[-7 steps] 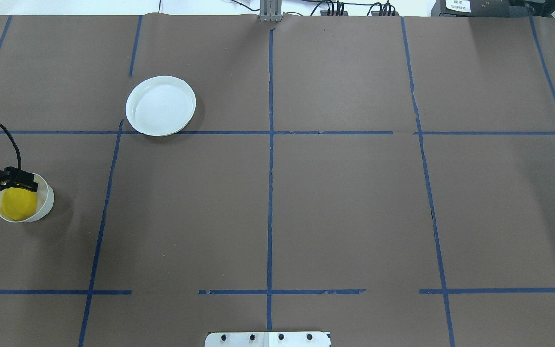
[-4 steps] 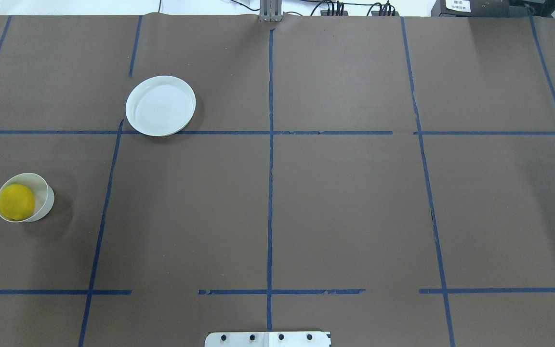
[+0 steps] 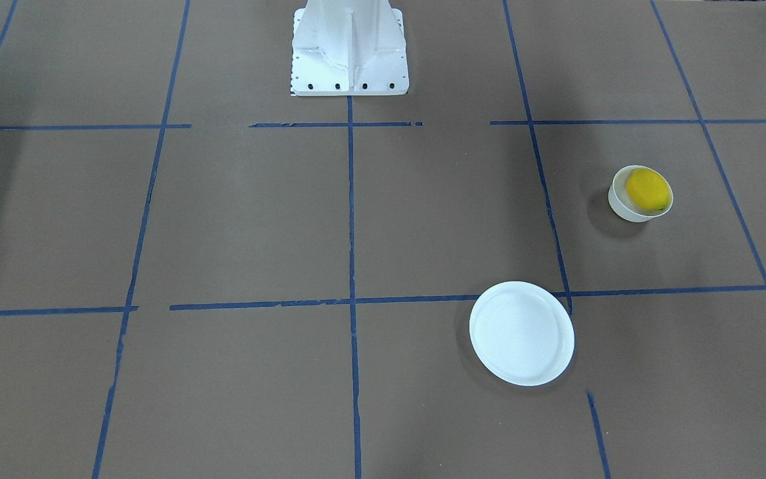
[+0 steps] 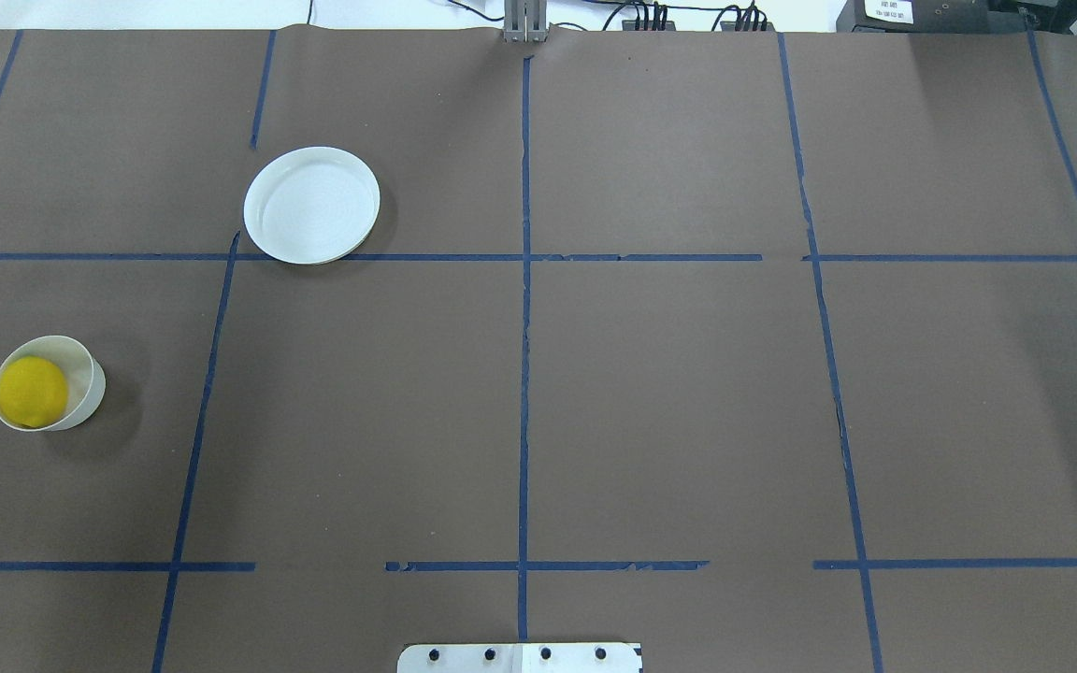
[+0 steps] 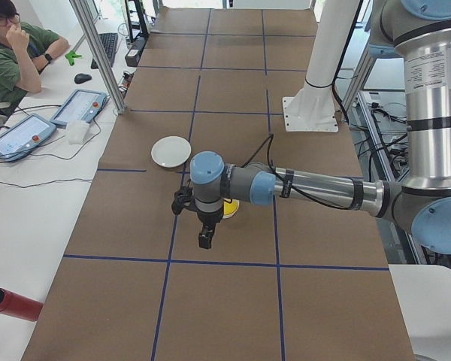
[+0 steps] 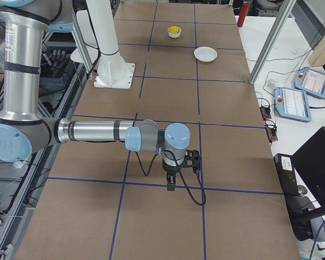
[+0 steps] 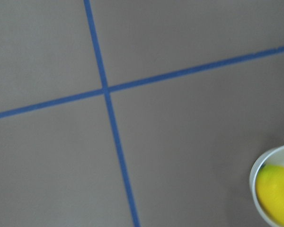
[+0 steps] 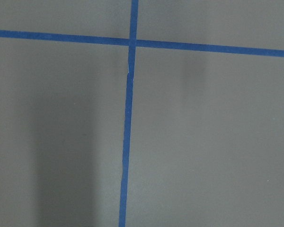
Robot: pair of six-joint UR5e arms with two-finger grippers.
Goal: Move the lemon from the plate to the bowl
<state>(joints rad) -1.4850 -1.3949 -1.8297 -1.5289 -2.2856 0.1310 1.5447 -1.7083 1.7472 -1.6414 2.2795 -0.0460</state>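
The yellow lemon (image 4: pixel 32 392) lies in the small off-white bowl (image 4: pixel 90 379) at the table's left; both also show in the front-facing view, lemon (image 3: pixel 647 189) and bowl (image 3: pixel 622 206). The flat white plate (image 4: pixel 312 204) stands bare farther back. My left gripper (image 5: pixel 204 239) hangs above the table beside the bowl, outside the overhead view; I cannot tell whether it is open. Its wrist view catches the lemon (image 7: pixel 277 194) at the lower right edge. My right gripper (image 6: pixel 170 184) hangs far from the dishes; I cannot tell its state.
Brown paper with blue tape lines covers the table (image 4: pixel 669 393). The white robot base (image 3: pixel 348 46) stands at the near middle edge. A person (image 5: pixel 11 53) sits at the side desk with tablets (image 5: pixel 79 105).
My left gripper has drawn back from over the bowl and left the overhead view on the left. The lemon stays in the bowl.
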